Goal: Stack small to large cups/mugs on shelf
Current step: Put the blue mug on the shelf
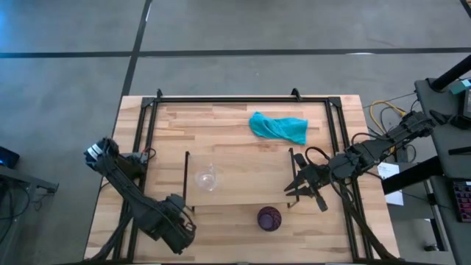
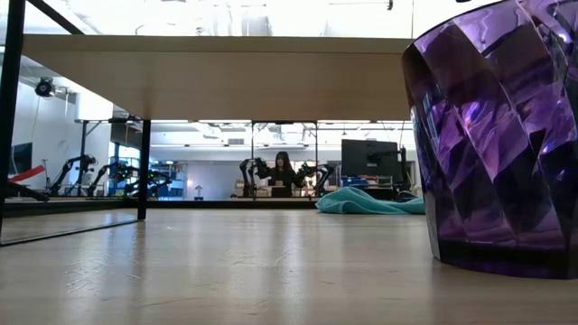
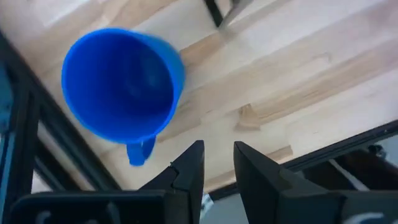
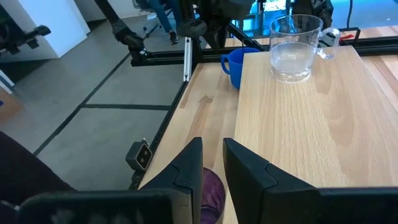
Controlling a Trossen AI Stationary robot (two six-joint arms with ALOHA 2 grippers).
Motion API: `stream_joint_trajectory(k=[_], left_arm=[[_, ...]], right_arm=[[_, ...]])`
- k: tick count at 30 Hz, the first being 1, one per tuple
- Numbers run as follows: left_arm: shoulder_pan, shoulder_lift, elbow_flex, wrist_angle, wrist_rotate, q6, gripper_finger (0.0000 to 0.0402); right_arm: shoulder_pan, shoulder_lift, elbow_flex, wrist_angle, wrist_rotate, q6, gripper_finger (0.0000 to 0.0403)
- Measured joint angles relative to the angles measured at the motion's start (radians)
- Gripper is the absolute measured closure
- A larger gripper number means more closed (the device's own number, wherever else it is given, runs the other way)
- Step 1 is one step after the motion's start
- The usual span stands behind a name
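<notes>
Both grippers hold nothing, fingers only a little apart. Left gripper (image 3: 216, 168) hangs over the blue mug (image 3: 121, 84) by the table's near left corner. Right gripper (image 1: 300, 188) hovers at the shelf's (image 1: 243, 177) right end. Nearest, on the table, stands the purple cup (image 1: 268, 218). On the shelf stands the clear glass cup (image 1: 207, 177). Farther back lies the teal cloth (image 1: 278, 126).
</notes>
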Motion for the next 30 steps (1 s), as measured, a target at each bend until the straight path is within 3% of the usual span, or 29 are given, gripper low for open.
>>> stream_joint_trajectory(k=[11,18,30], left_arm=[[-0.053,-0.001,-0.102,-0.009,-0.040,0.084,0.0329],[-0.055,-0.006,-0.176,0.132,-0.043,0.186,0.0329],[-0.056,-0.037,-0.200,0.113,-0.043,0.217,0.0329]], right_arm=[[0.000,0.000,0.000,0.000,0.000,-0.005,0.0344],[0.000,0.000,0.000,0.000,0.000,-0.005,0.0344],[0.000,0.000,0.000,0.000,0.000,-0.005,0.0344]])
